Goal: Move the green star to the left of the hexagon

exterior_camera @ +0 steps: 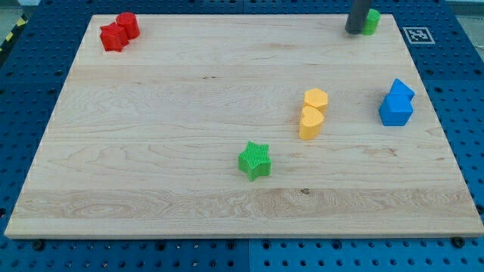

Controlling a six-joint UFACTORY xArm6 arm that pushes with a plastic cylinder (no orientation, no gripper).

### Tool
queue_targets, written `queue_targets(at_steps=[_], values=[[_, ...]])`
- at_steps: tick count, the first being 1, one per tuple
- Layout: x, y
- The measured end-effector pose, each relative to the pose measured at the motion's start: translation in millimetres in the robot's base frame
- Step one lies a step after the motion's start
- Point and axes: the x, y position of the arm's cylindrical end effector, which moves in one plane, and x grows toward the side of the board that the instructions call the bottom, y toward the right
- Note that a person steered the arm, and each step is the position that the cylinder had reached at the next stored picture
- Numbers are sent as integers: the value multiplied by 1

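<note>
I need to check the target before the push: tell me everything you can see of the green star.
The green star is a small bright green block with a star outline and ridged, ribbed-looking sides, seemingly plastic. It lies flat on the wooden board, below the board's middle, standing alone with nothing touching it. The two yellow blocks sit up and to the view's right of it, apart from it. My tip is far off at the view's top right, beside another green block, not near the star.

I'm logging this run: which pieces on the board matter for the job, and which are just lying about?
Job:
green star
yellow hexagon
my tip, at the view's top right, far from the star

Lying about:
yellow block
two red blocks
two blue blocks
green block
</note>
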Motion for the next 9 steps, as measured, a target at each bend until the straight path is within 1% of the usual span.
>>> queue_targets(at_steps=[1, 2, 3, 6, 7, 8, 9], values=[[0, 1], [39, -25], [51, -30], [62, -31], [75, -31], [109, -31], [121, -25]])
